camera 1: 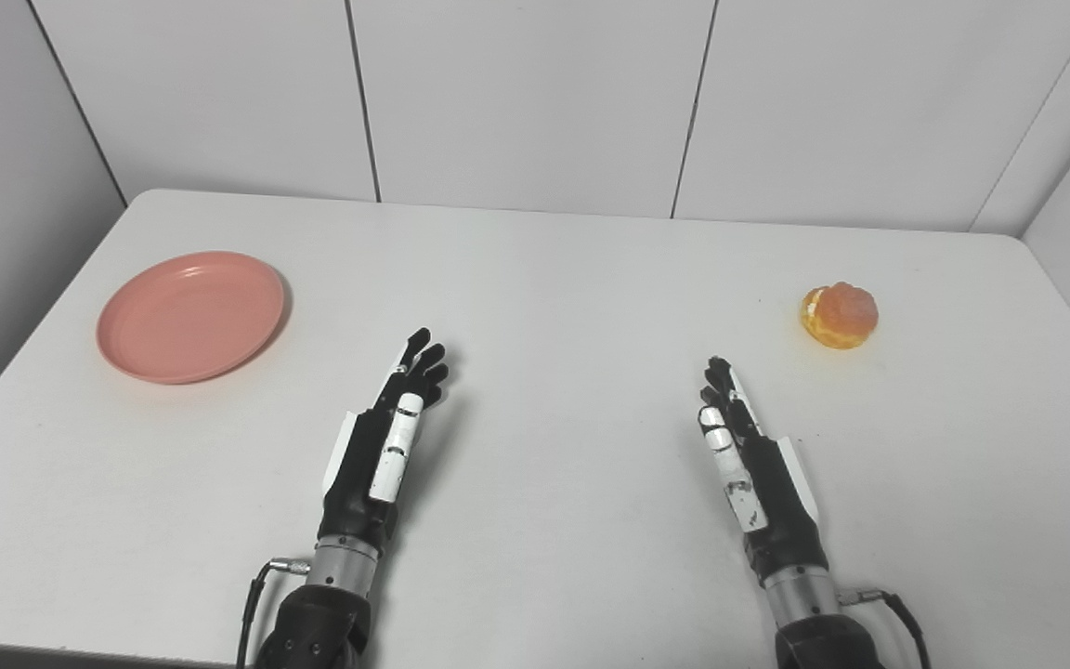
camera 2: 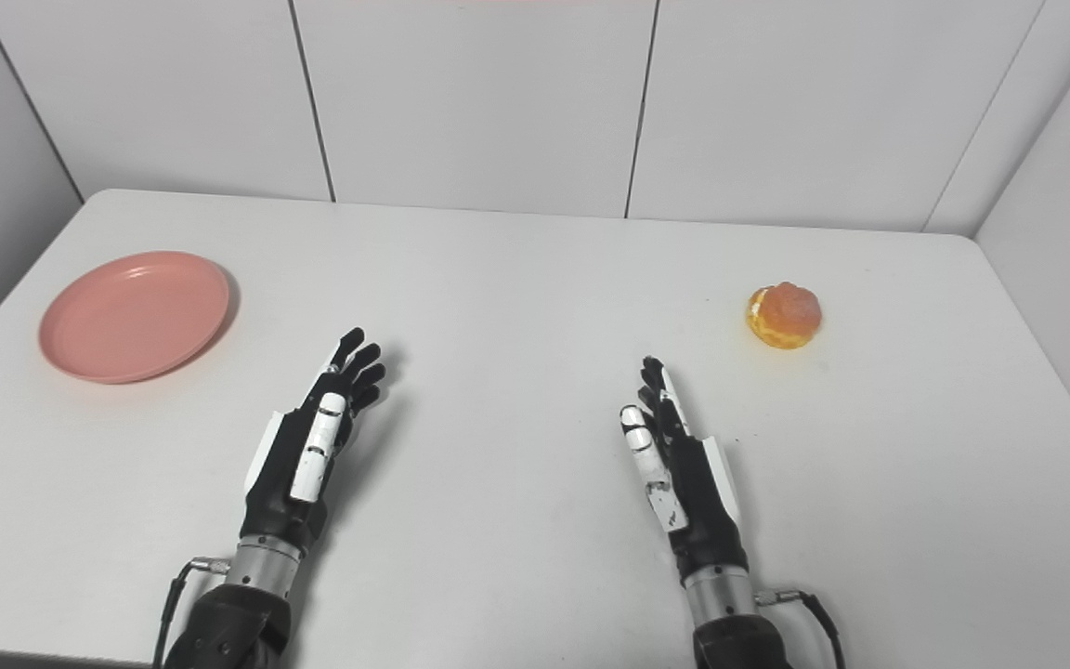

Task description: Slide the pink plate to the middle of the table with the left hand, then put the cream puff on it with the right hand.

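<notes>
Both hands rest low over the near half of the table, palms turned inward, fingers stretched forward and apart, holding nothing. The left hand (camera 1: pixel 386 437) sits left of the table's centre line; the right hand (camera 1: pixel 744 455) mirrors it on the other side.

The pink plate (camera 1: pixel 191 316) lies flat near the table's left edge, toward the far-left corner, well apart from either hand. From the left hand it lies forward and to the left, and that hand is clearly the nearer one, so the first move looks like a reach out and leftward before any push toward the centre. The plate is round, so no axis matters; its raised rim on the far-left side is probably the best place to press against for a slide to the right.

The cream puff (camera 1: pixel 839 316) sits near the right edge, forward and to the right of the right hand, nothing touching it.

The plate looks like smooth matte plastic, shallow, with a low lip. The cream puff is a bumpy golden-brown dome with pale filling showing at its left side; likely soft. The table (camera 1: pixel 535 279) is plain white and smooth, which should let the plate slide easily.
</notes>
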You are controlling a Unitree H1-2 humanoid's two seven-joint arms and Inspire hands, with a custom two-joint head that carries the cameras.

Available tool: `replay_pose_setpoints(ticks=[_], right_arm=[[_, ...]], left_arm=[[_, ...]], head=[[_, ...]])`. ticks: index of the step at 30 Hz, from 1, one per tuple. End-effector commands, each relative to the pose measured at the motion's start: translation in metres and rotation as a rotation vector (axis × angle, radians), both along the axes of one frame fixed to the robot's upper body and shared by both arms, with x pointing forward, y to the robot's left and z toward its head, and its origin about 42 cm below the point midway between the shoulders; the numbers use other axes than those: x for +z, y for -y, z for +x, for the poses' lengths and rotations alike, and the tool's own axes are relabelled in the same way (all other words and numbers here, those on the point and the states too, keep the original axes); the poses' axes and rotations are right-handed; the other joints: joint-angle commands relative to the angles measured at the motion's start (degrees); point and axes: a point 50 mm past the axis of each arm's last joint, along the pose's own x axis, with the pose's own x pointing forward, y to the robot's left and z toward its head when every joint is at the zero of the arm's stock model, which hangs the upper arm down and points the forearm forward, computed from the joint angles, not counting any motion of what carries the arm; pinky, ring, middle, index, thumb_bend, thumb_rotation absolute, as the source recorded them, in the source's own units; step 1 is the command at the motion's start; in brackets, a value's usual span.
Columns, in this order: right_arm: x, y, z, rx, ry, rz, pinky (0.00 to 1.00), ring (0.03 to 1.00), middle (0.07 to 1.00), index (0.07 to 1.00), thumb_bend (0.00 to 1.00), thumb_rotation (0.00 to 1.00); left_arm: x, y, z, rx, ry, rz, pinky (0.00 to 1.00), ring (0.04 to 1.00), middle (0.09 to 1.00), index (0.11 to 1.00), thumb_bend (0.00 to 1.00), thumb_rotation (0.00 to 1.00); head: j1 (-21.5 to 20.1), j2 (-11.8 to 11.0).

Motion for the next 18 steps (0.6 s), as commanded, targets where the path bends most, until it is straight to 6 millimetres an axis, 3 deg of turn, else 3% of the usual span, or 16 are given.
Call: replay_pose_setpoints(ticks=[1, 18], right_arm=[[0.005, -0.002, 0.001, 0.006, 0.018, 0.011, 0.93, 0.969, 0.984, 0.978, 0.32, 1.0], [0.017, -0.002, 0.0, -0.004, -0.001, 0.045, 0.94, 0.971, 0.985, 0.981, 0.31, 1.0]], left_arm=[[-0.027, -0.003, -0.014, 0.01, -0.111, -0.005, 0.93, 0.92, 0.939, 0.936, 0.46, 1.0], [-0.019, -0.004, -0.015, -0.001, -0.111, -0.04, 0.93, 0.926, 0.95, 0.949, 0.47, 1.0]], head=[[0.1, 0.0], [0.1, 0.3]])
